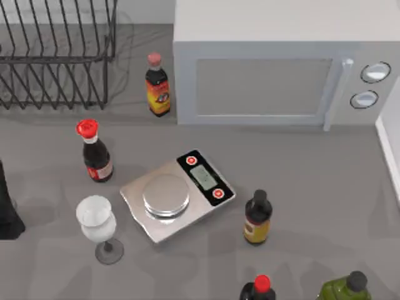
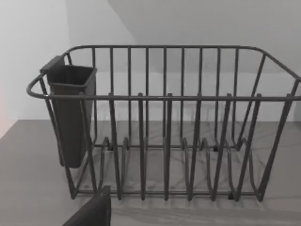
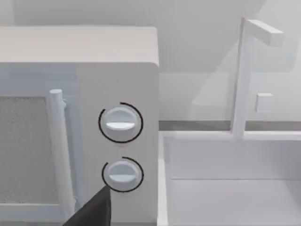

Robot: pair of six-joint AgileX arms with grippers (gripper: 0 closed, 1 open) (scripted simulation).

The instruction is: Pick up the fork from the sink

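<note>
At one o'clock on the grey counter (image 1: 312,187) stands a white microwave (image 1: 275,69), its two round dials (image 3: 120,123) facing the right wrist camera. Hard at three o'clock, just beside the microwave, is the rim of a white sink (image 1: 390,150) with a white faucet (image 3: 242,75) rising behind its basin. A dark wire dish rack (image 1: 56,56) fills the eleven o'clock corner, with a dark cutlery cup (image 2: 70,113) hung on one end.

Near the middle sits a silver kitchen scale (image 1: 177,195). Around it stand:
- a dark sauce bottle (image 1: 157,85) at twelve, just left of the microwave
- a red-capped bottle (image 1: 95,152) at nine
- a black-capped bottle (image 1: 257,218) at four
- another red-capped bottle (image 1: 257,289) at six
- a green bottle (image 1: 347,289) at five

A wine glass (image 1: 99,225) stands at eight.

The left arm (image 1: 7,209) waits at the nine o'clock edge, the left gripper (image 2: 91,212) facing the rack; the right gripper (image 3: 91,212) faces the microwave and sink. Whether either claw is wide or narrow, I cannot tell, nor where the fork lies.
</note>
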